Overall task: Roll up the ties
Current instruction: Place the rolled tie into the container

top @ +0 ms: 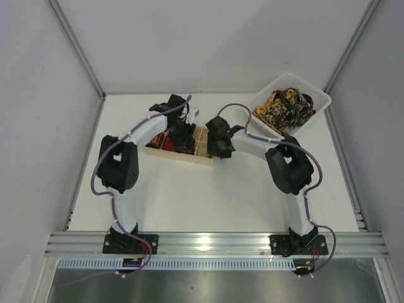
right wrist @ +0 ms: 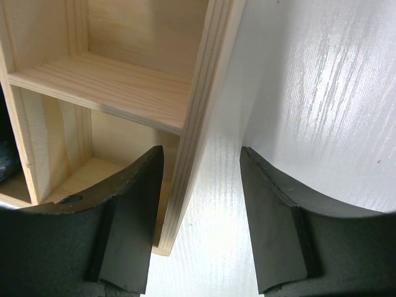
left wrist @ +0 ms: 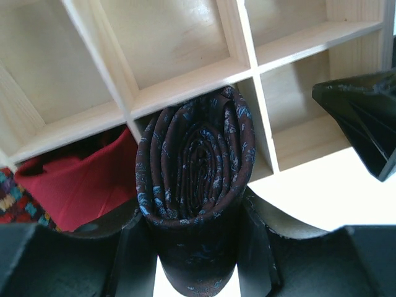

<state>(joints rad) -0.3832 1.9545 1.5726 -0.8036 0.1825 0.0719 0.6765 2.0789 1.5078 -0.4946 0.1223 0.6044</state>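
Left hand is pinching one dark brown tie, rolled into a tight coil with pale blue flecks, and both fingers are pressing on its sides. We are seeing the coil at the lower centre of the left wrist view, hanging over the one pale wooden tray; whether it is touching the wood we cannot tell. One red tie is lying in the compartment at lower left, just beside the coil. Right hand is standing spread, its two fingers straddling the tray's outer wall. One finger is sitting inside a compartment and the other is over the white worktop, with neither clearly touching the wall. In the overhead view both hands are meeting at the tray in the centre. One white basket at upper right is holding a heap of gold-and-black ties, which we cannot count.
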